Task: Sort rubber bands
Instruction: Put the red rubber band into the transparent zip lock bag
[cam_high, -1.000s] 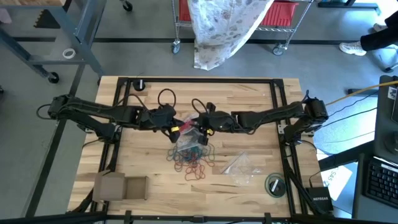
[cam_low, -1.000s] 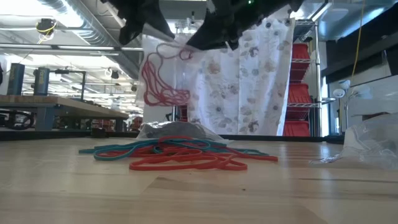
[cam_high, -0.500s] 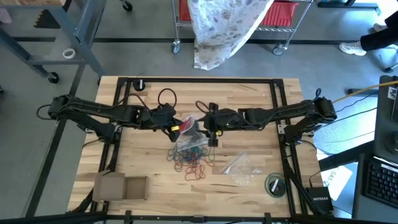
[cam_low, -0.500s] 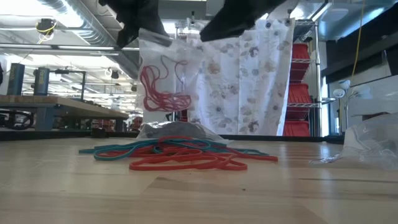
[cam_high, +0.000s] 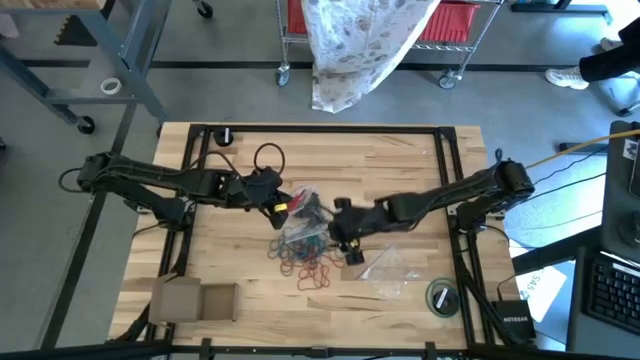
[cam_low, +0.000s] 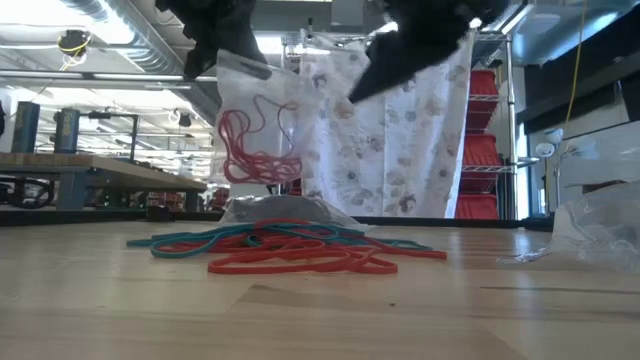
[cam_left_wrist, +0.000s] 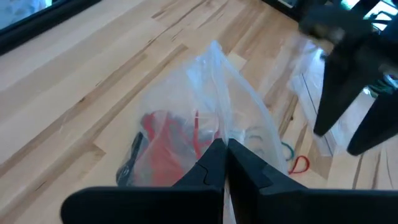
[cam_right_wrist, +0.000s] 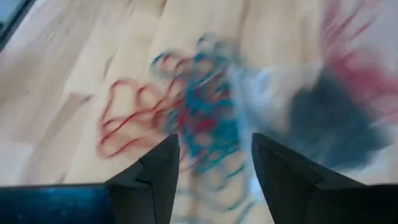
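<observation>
Rubber bands, red and teal tangle; left tool clenched on bag, right tool released.

Two dark jointed arms with black looping cables.

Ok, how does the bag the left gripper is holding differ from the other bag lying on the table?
The held bag hangs in the air, pinched shut in the left gripper; the other bag lies flat on the table, untouched. The held bag has red bands inside; the lying one looks empty. Both are clear plastic.
</observation>
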